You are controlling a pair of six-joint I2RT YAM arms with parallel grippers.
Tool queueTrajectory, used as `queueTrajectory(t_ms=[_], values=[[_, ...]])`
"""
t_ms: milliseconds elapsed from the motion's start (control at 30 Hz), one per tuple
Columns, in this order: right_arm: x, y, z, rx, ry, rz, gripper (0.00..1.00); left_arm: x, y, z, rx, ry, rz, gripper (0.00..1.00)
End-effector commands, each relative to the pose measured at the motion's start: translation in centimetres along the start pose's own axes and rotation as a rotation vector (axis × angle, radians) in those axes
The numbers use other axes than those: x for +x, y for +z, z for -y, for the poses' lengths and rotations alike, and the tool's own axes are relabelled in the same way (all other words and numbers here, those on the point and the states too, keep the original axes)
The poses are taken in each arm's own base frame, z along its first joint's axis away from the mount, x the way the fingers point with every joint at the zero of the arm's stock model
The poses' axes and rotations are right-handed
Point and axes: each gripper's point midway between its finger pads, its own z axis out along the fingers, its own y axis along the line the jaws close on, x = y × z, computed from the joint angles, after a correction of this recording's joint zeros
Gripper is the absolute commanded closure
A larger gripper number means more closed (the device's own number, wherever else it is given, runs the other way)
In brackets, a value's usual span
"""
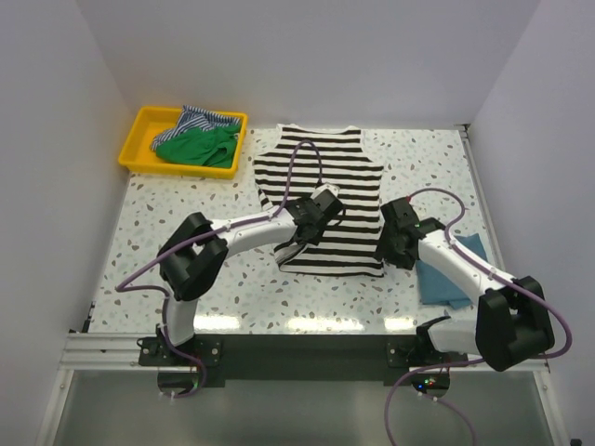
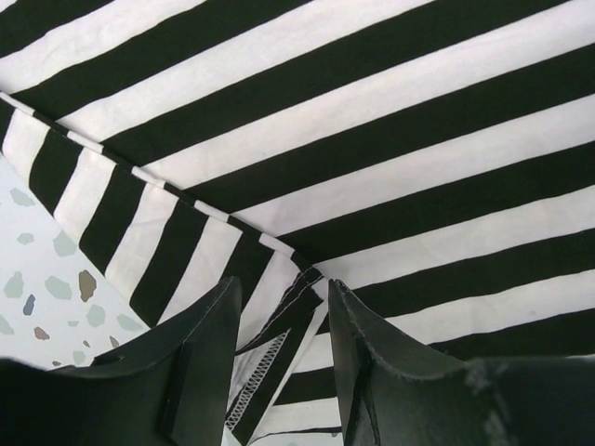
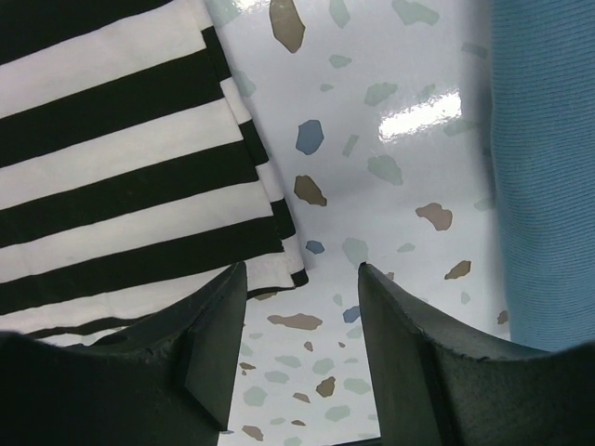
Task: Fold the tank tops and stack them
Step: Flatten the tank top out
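Striped top point(image 1: 321, 158) x1, teal top point(image 1: 448, 279) x1, 2 tops point(image 1: 197, 144) in tray point(image 1: 132, 153). L claw point(image 2: 284, 286) agape astride hem point(image 2: 296, 305); R claw point(image 3: 300, 271) agape, empty.

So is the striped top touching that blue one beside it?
Apart. The right wrist view shows a strip of bare speckled table between the edge of the striped top and the blue top.

Findings from my station. My work surface is a table point(image 1: 139, 218) with a glossy white terrazzo top, flecked grey, brown and blue. Plain white walls enclose it on three sides: back wall point(image 1: 307, 56), left wall point(image 1: 46, 139), right wall point(image 1: 548, 111). An aluminium rail point(image 1: 102, 351) runs along the near edge. Light from above shows as bright glare patches point(image 1: 316, 322) on the tabletop beside that edge.
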Motion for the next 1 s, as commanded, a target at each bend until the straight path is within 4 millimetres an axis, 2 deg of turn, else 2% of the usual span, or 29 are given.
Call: queueTrajectory(t_ms=[0, 133, 400, 533, 567, 767, 967], values=[[-0.5, 0.4, 0.2, 0.012, 0.035, 0.033, 0.46, 0.1, 0.2, 1.0, 0.021, 0.036, 0.014, 0.53], [0.3, 0.9, 0.3, 0.007, 0.042, 0.013, 0.46, 0.2, 0.9, 1.8, 0.046, 0.042, 0.003, 0.56], [0.6, 0.8, 0.3, -0.001, 0.046, 0.01, 0.47, 1.5, 1.5, 2.0, 0.041, 0.039, -0.021, 0.61], [1.0, 1.1, 0.0, -0.018, 0.052, -0.005, 0.47, 1.2, 1.4, 2.4, 0.062, 0.032, -0.01, 0.67], [1.2, 1.2, 0.0, -0.017, 0.052, -0.012, 0.48, 1.1, 1.3, 2.5, 0.063, 0.036, -0.01, 0.72], [1.8, 1.2, -0.2, -0.041, 0.066, -0.027, 0.5, 1.1, 1.4, 2.5, 0.061, 0.042, -0.012, 0.81], [2.5, 1.7, -0.6, -0.066, 0.075, -0.05, 0.53, 0.9, 1.2, 2.5, 0.067, 0.037, -0.004, 0.84]])
